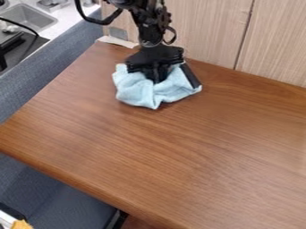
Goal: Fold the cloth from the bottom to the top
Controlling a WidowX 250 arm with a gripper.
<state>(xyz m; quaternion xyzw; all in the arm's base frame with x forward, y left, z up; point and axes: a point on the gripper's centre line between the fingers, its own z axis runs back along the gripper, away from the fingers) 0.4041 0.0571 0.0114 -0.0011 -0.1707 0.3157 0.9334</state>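
The black gripper hangs down over the far part of the table, close to the wall panels. Directly beneath and around it lies the light blue cloth, bunched up with creases and a pointed lower corner. The gripper's lower end sits against the middle of the cloth and hides part of it. Whether the cloth is held cannot be made out.
The brown wooden table stretches toward the front and right. Wood-grain panels stand behind its far edge. At the upper left are a grey sink and a counter; a blue-grey surface borders the table's left side.
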